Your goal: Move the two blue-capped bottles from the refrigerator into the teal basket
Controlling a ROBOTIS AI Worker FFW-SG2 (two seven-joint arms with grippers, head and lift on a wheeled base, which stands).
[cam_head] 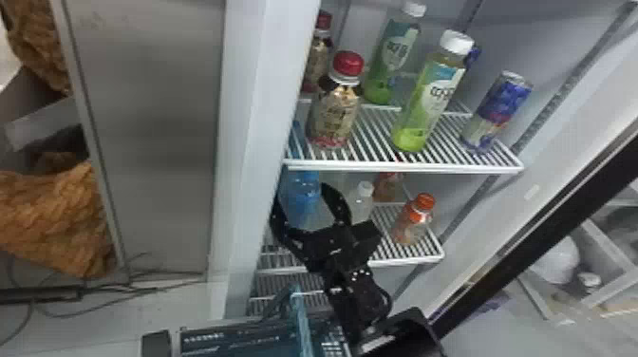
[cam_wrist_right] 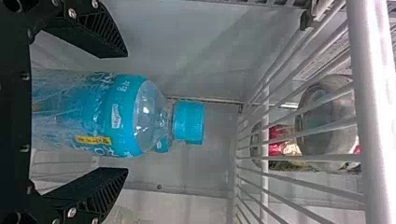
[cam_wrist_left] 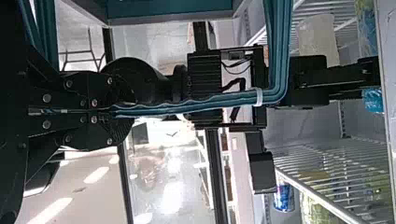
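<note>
While the refrigerator (cam_head: 266, 95) stands open, the left gripper's (cam_wrist_left: 128, 111) fingers are closed on the handle of the teal basket (cam_wrist_left: 168, 9). Along the upper shelf (cam_head: 403, 166) show two printed-label green bottles (cam_head: 429, 99), two red-capped bottles (cam_head: 334, 111) and one front can (cam_head: 498, 111); by the lower shelf's (cam_head: 408, 260) left edge, the right gripper's (cam_head: 306, 190) fingers spread wide, gripping nothing, around one blue-capped bottle (cam_head: 302, 201), its blue label white-lettered, with one yellow strip.

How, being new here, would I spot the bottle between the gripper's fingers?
In the refrigerator, find the shelf below the green bottles. At its left end, between the right gripper's fingers, stands the bottle. Its blue cap contrasts with the nearby white cap and orange cap.
</note>
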